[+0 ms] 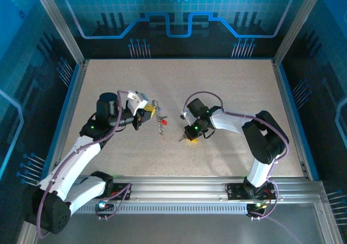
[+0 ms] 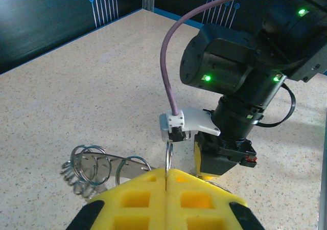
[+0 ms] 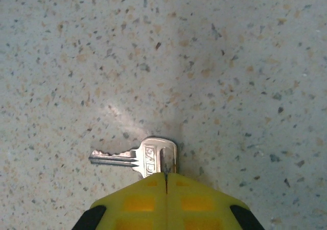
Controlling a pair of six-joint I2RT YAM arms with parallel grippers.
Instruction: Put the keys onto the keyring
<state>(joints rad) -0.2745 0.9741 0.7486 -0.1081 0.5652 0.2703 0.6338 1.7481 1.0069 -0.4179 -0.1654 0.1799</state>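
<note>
My left gripper (image 2: 166, 175) is shut on a thin metal ring of the keyring (image 2: 168, 156), which stands edge-on between the yellow pads. More rings on a flat metal strip (image 2: 97, 163) hang to its left in the air. From above, the left gripper (image 1: 145, 114) holds this bunch, with a red-headed key (image 1: 164, 121) and a chain trailing from it. My right gripper (image 3: 166, 176) is shut on the head of a plain silver key (image 3: 153, 156), whose blade points left just above the table. From above, the right gripper (image 1: 190, 137) is to the right of the bunch.
The speckled beige table (image 1: 227, 87) is walled by blue panels and metal posts. In the left wrist view the right arm's wrist (image 2: 240, 82) and its purple cable (image 2: 166, 61) hang close in front of the left gripper. A rail (image 1: 179, 187) runs along the near edge.
</note>
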